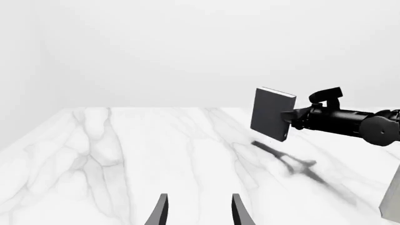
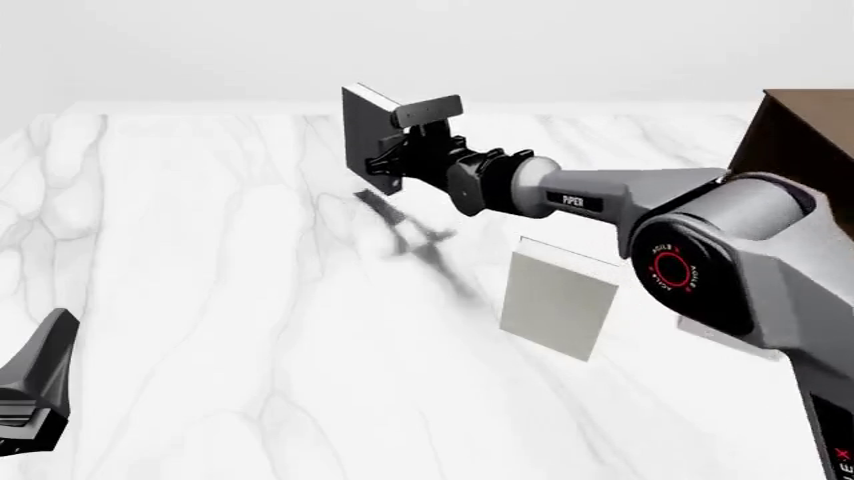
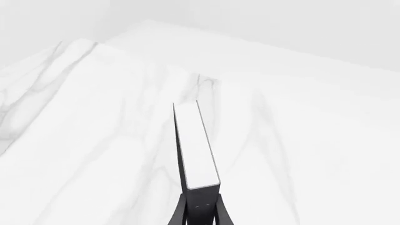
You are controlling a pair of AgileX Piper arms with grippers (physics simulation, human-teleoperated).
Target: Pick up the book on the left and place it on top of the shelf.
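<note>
The dark charcoal-grey book (image 2: 368,138) hangs upright in the air above the table, clamped in my right gripper (image 2: 396,150). It also shows in the left wrist view (image 1: 270,112), with its shadow on the marble below. In the right wrist view its white page edge (image 3: 196,147) runs away from the closed fingers (image 3: 182,212). The dark brown shelf (image 2: 801,150) is at the right edge of the front view, well right of the book. My left gripper (image 1: 198,211) is open and empty, low over the table at the near left (image 2: 34,385).
A pale grey-white book (image 2: 558,297) stands upright on the marble table (image 2: 240,260) below my right forearm. Another pale object (image 2: 727,335) lies behind the right arm's joint. A pale edge (image 1: 392,199) shows in the left wrist view.
</note>
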